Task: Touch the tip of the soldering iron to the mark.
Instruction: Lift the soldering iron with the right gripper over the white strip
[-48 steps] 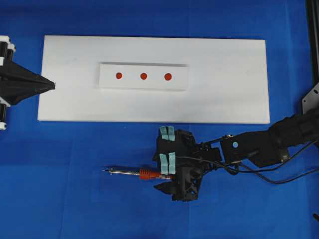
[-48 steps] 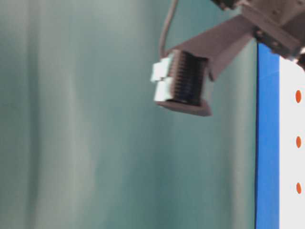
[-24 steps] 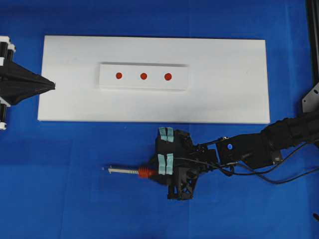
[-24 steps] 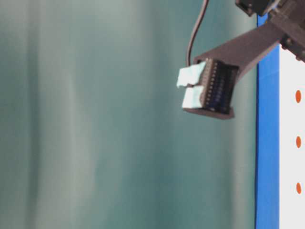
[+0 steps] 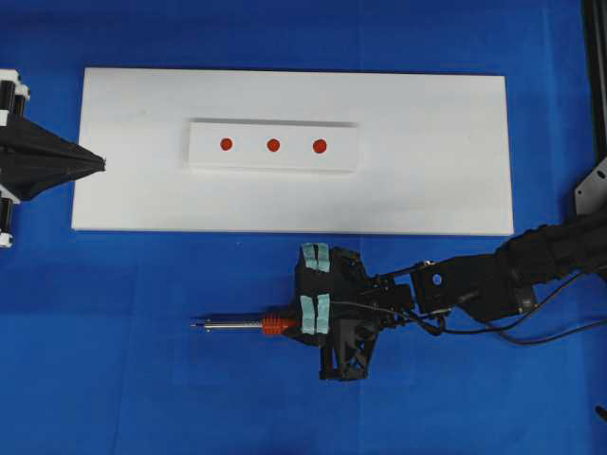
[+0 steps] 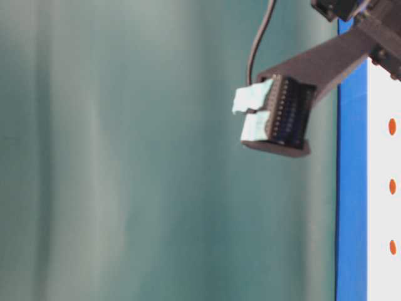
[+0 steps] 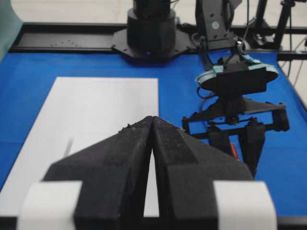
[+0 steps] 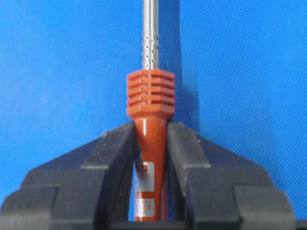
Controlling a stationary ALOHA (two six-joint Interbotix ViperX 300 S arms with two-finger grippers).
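The soldering iron [image 5: 248,326] lies level, low over the blue cloth in front of the white board, tip [image 5: 195,327] pointing left. My right gripper [image 5: 302,327] is shut on its red-orange handle [image 8: 149,122]; the silver shaft [image 8: 150,33] runs out of the top of the right wrist view, so the tip is hidden there. Three red marks [image 5: 226,144], [image 5: 273,145], [image 5: 320,146] sit on a raised white strip [image 5: 341,156]. My left gripper [image 5: 95,163] is shut and empty at the board's left edge, its jaws [image 7: 152,120] closed tip to tip.
The white board [image 5: 427,180] fills the middle of the blue table. A black cable [image 5: 493,332] trails right along the right arm. The right gripper's taped finger [image 6: 279,116] and the red marks [image 6: 392,126] show in the table-level view.
My right gripper has shut on the iron's handle. The iron has shifted slightly left. The left arm has not moved.
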